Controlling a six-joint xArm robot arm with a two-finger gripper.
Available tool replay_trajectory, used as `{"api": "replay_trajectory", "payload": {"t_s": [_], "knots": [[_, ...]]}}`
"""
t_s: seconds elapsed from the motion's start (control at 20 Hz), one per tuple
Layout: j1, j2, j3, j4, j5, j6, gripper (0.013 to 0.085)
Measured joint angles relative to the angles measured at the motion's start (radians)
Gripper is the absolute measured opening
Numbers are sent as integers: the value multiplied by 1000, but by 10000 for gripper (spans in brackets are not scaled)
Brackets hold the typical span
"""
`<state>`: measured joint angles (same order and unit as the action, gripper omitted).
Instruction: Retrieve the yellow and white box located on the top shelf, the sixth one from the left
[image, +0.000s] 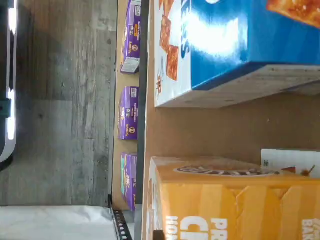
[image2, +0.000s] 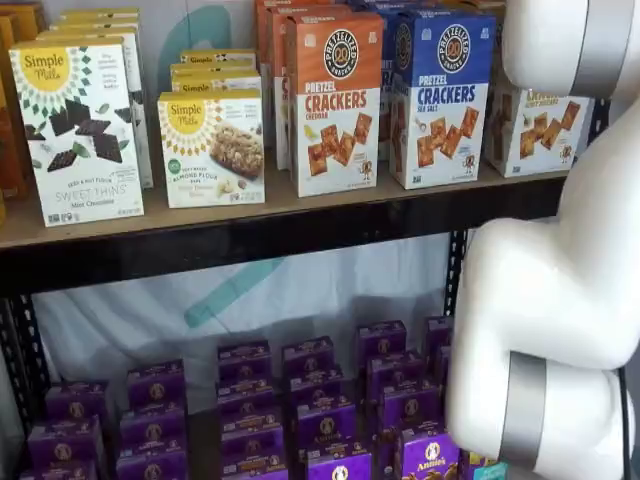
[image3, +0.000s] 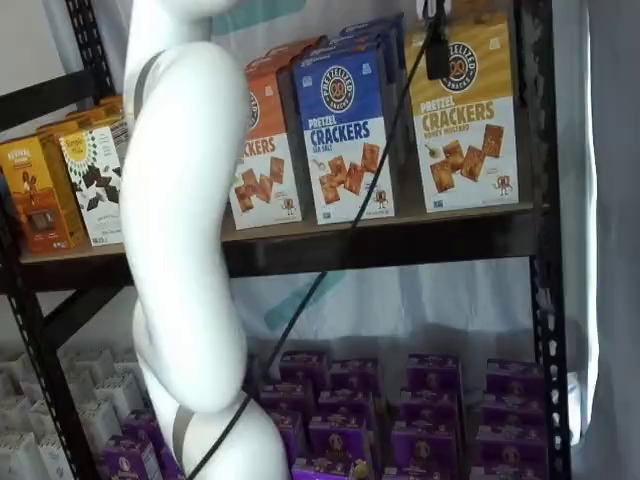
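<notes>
White arm segments (image2: 560, 300) fill the foreground of both shelf views, between the cameras and the rack. At the top edge of a shelf view a dark piece of the gripper (image3: 437, 40) hangs with a cable beside it, in front of the yellow and white box (image3: 465, 115); its fingers cannot be made out there, so whether they are apart or together cannot be told, and no touch on the box shows.

That box stands upright at the right end of the top shelf (image3: 400, 240), just beside the blue-topped carton (image3: 345, 140). Its upper part is yellow with a round dark logo; the lower part is white and pictures square brown crackers. In the other shelf view the arm hides most of it, leaving only a strip of the white lower part (image2: 535, 130) visible behind the arm.

Only one shelf view shows the white Simple Mills boxes (image2: 80, 130) and the orange-topped carton (image2: 335, 100) plainly. The wrist view, turned on its side, looks along the wooden surface (image: 210, 135), with a yellow carton (image: 230, 205) and a blue one (image: 235, 45) close up and small purple boxes (image: 128, 112) on the level beneath.
</notes>
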<state>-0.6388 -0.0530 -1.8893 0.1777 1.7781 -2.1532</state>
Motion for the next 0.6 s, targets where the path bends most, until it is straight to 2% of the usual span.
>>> {"api": "replay_trajectory", "payload": {"t_s": [0.3,0.6], "knots": [[-14,-29,10,20,9,-5,570],[-32,-70,31,18,28,-20,570]]}}
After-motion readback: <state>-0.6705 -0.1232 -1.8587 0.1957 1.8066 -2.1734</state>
